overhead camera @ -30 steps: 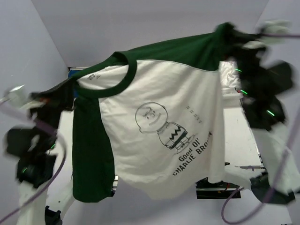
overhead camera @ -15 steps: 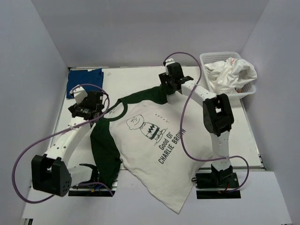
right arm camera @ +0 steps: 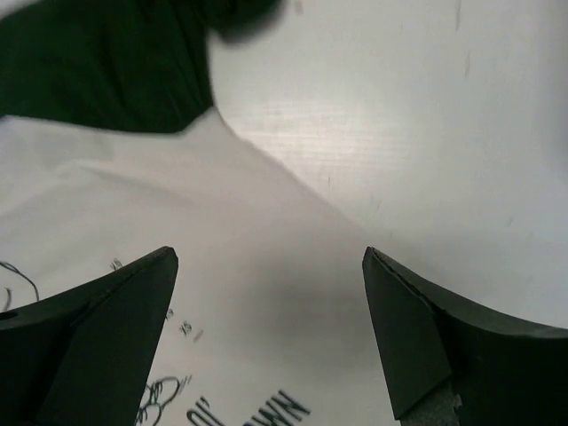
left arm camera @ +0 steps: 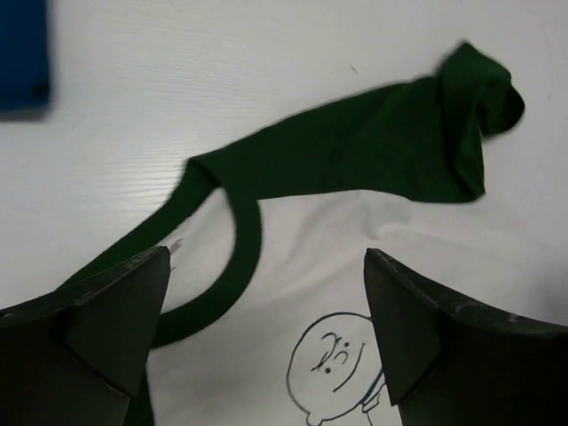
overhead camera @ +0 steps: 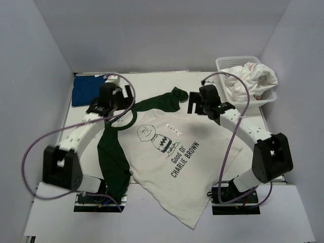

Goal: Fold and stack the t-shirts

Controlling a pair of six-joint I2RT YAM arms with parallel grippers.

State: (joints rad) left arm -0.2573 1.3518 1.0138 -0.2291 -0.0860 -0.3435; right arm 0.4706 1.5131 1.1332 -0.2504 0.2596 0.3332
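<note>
Both arms' jaws hang spread and empty over the green-sleeved t-shirt. Its far sleeve lies bunched, so folding now would likely trap a lump.

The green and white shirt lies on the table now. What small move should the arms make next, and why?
Probably the right end effector, open and nearest, should lower onto the green sleeve and pull it outward. The shirt lies print up and mostly flat, but this sleeve's end is bunched, which would likely spoil a fold.
</note>
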